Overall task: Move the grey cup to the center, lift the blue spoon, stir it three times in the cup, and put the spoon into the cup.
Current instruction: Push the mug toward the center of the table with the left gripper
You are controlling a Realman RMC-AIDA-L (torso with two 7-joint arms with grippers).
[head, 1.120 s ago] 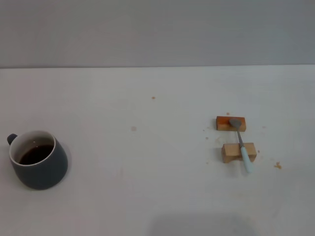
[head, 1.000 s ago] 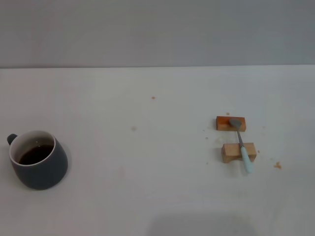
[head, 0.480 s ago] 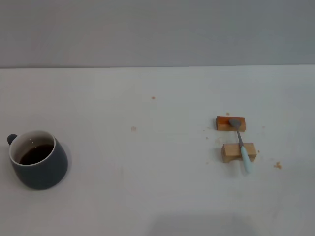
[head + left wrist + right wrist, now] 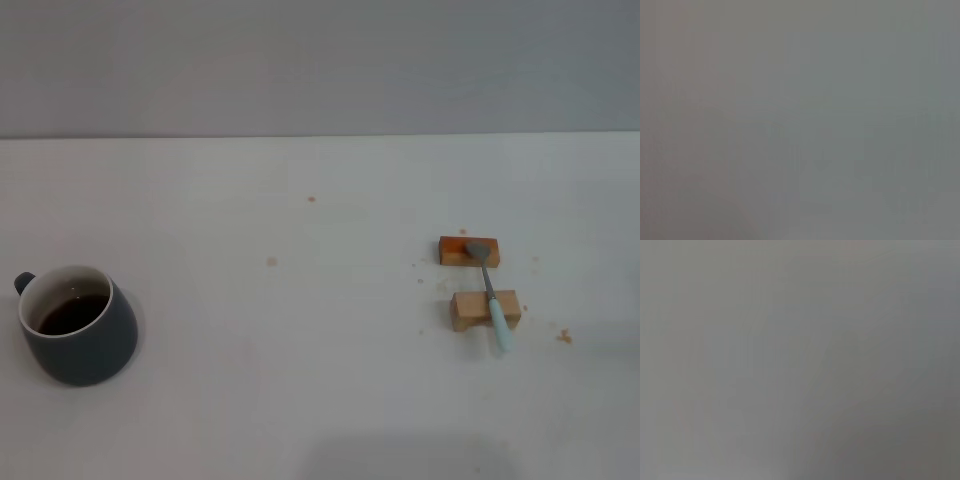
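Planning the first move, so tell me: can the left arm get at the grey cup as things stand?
Probably yes: the grey cup stands alone on the table's left side with nothing near it. Neither arm is in view, so reach is unconfirmed.

No part of the robot's body shows in any view. The head view takes in no arm, jaws, cable, casing or marking of either arm. The left wrist view and the right wrist view are each a plain, featureless grey field, with no finger, housing, screw or wire to describe.
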